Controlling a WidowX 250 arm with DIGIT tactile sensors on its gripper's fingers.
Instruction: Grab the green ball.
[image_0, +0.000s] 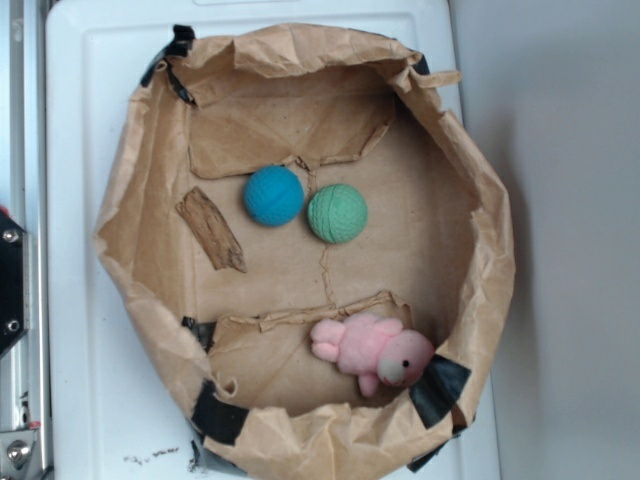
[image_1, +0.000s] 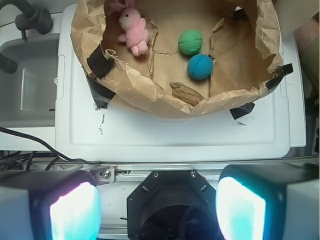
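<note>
Risk entry: wrong-ball pickup, with gripper (image_1: 157, 210) parked outside the paper nest.
Green ball (image_0: 337, 213) lies on the brown paper floor of the crumpled paper-bag bowl (image_0: 470, 180), just beside the same-sized blue ball (image_0: 273, 195), nearly touching it; a wood scrap (image_0: 211, 229) sits beyond the blue ball, and a pink plush (image_0: 372, 351) lies apart near the bowl's taped edge. Likely faults: a finger coming down between the two balls would nudge either away or close on the blue one; the round ball may roll on the creased paper; the raised paper wall may snag a low approach. Pose: in the wrist view, the gripper hangs over the white tray's (image_1: 175, 135) near edge, well apart from the ball, fingers (image_1: 75, 212) spread wide, holding nothing.
</note>
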